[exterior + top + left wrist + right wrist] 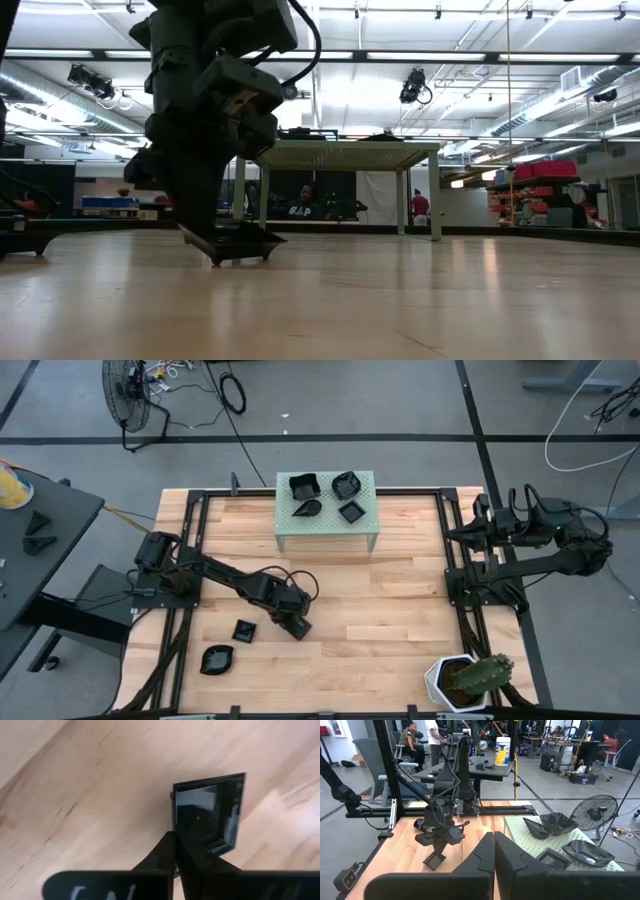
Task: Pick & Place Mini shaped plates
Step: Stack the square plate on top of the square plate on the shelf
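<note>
My left gripper points steeply down over the middle of the wooden table and is shut on a small square black plate, which the gripper mostly hides in the high view. Two more black plates lie flat on the wood toward the near left: a square one and a wavy one. Several others sit on top of the pale green perforated stand at the far middle. My right gripper is shut, empty and parked high over the table's right edge. My left gripper pinches one raised side rim of the square plate between its two fingers, coming steeply from above. The plate hangs tilted below the fingers. Its lower edge is at table height; whether it rests on the wood I cannot tell.
A white hexagonal pot with a cactus stands at the near right corner. Black frame rails run along the table's edges. Bare wood lies between the stand and the pot.
</note>
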### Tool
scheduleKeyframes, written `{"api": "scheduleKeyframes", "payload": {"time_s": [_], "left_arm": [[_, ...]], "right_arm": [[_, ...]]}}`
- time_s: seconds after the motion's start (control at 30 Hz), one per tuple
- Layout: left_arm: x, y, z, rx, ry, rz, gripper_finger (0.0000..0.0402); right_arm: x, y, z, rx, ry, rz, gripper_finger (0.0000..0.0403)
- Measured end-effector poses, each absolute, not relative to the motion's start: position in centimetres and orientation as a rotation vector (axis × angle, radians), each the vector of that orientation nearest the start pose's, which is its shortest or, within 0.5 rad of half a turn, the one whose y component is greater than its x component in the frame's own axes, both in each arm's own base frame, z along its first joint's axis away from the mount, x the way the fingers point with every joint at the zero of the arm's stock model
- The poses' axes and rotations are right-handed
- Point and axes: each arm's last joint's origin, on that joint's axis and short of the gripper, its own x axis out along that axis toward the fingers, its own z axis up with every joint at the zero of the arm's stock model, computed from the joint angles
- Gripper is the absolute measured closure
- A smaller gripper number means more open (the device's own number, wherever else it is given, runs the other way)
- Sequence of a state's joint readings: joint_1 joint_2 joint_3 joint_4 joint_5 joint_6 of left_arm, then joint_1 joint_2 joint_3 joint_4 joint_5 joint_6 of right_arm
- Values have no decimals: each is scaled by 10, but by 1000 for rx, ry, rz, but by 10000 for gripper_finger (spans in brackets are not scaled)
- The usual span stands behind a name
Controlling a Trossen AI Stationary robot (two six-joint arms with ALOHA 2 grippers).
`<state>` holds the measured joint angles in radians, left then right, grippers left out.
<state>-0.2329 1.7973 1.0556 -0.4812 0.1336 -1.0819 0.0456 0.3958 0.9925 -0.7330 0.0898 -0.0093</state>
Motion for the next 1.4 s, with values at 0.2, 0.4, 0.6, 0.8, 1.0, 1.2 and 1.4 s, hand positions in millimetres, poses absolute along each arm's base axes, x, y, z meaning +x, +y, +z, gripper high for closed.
{"api": "scheduleKeyframes", "payload": {"time_s": [0.2,0.4,0.6,0.8,1.0,1.2,1.4], "left_arm": [[326,-81,153,-864,1266,373,388],[329,-82,160,-848,1270,364,388],[334,-77,167,-851,1253,359,388],[345,-64,183,-844,1223,352,388],[363,-41,213,-868,1111,433,388],[380,-11,248,-896,953,460,388],[389,22,277,-876,842,447,388]], "right_arm": [[41,-1,379,-19,137,-43,399],[41,-1,380,-19,136,-43,399],[41,-1,379,-19,137,-43,399],[41,-1,379,-19,136,-43,399],[41,-1,379,-19,137,-43,399],[41,-1,379,-19,137,-43,399],[41,-1,379,-19,136,-43,399]]}}
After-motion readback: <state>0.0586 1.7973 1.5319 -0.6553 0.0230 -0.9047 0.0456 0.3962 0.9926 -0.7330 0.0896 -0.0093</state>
